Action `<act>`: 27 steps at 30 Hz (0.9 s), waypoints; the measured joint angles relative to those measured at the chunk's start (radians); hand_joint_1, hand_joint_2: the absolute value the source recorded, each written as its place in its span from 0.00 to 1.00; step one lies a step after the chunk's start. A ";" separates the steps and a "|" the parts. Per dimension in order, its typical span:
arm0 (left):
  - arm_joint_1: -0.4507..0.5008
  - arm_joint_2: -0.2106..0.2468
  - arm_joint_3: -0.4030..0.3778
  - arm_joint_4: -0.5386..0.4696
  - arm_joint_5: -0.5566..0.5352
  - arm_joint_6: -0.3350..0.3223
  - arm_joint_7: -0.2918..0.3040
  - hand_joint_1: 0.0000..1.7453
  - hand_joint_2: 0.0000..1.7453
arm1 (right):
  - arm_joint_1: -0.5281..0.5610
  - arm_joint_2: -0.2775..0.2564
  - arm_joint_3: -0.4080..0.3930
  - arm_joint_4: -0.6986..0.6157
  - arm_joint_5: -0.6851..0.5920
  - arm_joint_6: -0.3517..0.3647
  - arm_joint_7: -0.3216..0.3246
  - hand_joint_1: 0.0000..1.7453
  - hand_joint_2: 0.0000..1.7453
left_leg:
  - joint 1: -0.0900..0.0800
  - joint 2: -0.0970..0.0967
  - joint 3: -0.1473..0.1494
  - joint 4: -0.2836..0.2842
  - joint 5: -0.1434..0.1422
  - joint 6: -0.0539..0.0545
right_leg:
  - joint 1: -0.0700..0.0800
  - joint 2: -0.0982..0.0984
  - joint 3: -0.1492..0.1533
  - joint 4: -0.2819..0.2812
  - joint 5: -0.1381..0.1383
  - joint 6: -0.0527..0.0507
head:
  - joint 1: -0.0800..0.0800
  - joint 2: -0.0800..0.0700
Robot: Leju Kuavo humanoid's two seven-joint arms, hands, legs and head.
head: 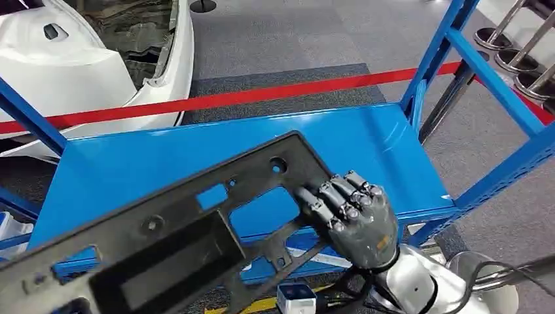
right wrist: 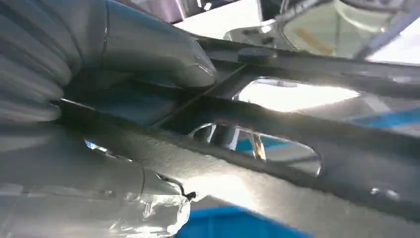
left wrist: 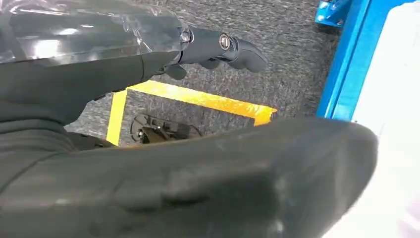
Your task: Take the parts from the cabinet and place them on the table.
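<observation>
Black moulded plastic panel [head: 196, 222], right hand [head: 357, 219] gripping, glossy blue shelf [head: 366, 140]

I find no legible text, label, brand, number or sign in any of my views. The black plastic part [head: 196, 222], the blue shelf [head: 366, 140] and the red barrier belt and the floor's yellow line [left wrist: 198, 99] carry no readable marking.
</observation>
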 joint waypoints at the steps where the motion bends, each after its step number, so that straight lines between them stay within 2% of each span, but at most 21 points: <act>1: 0.000 0.000 0.000 0.000 -0.002 -0.002 -0.004 0.00 0.00 | 0.012 0.015 -0.011 -0.010 0.000 -0.003 -0.022 1.00 1.00 | 0.000 0.000 0.000 0.000 0.000 0.000 | 0.000 0.000 0.000 0.000 0.000 0.000 | 0.000 0.000; 3: 0.001 0.000 0.000 0.001 -0.004 -0.009 -0.013 0.00 0.00 | 0.041 0.063 -0.039 -0.039 0.000 -0.007 -0.092 1.00 1.00 | 0.000 0.000 0.000 0.000 0.000 0.000 | 0.000 0.000 0.000 0.000 -0.001 -0.001 | -0.001 0.000; 7: 0.001 0.000 0.001 0.002 -0.015 -0.019 -0.013 0.00 0.00 | 0.074 0.131 -0.081 -0.081 0.000 -0.008 -0.163 1.00 1.00 | 0.000 0.000 0.000 0.000 0.000 0.000 | 0.000 0.000 0.000 0.000 -0.001 -0.001 | 0.000 0.000; 10: 0.000 0.000 0.002 0.002 -0.026 -0.027 -0.010 0.00 0.00 | 0.090 0.170 -0.108 -0.111 0.000 -0.008 -0.190 1.00 1.00 | 0.000 0.000 0.001 0.000 0.000 0.000 | 0.000 0.000 0.000 0.000 -0.001 -0.001 | 0.000 0.000; 16: -0.004 0.000 0.001 0.008 -0.046 -0.039 0.005 0.00 0.00 | 0.110 0.205 -0.136 -0.147 0.000 -0.008 -0.187 1.00 1.00 | 0.000 0.001 0.001 0.000 0.000 0.000 | 0.000 0.001 0.000 0.000 -0.001 -0.001 | 0.000 0.000; 27: -0.012 0.000 0.002 0.010 -0.066 -0.040 0.019 0.00 0.00 | 0.117 0.214 -0.169 -0.170 0.000 0.008 -0.136 1.00 1.00 | 0.000 0.001 0.001 0.000 0.000 0.000 | 0.000 0.001 0.000 0.000 -0.001 -0.001 | 0.000 0.000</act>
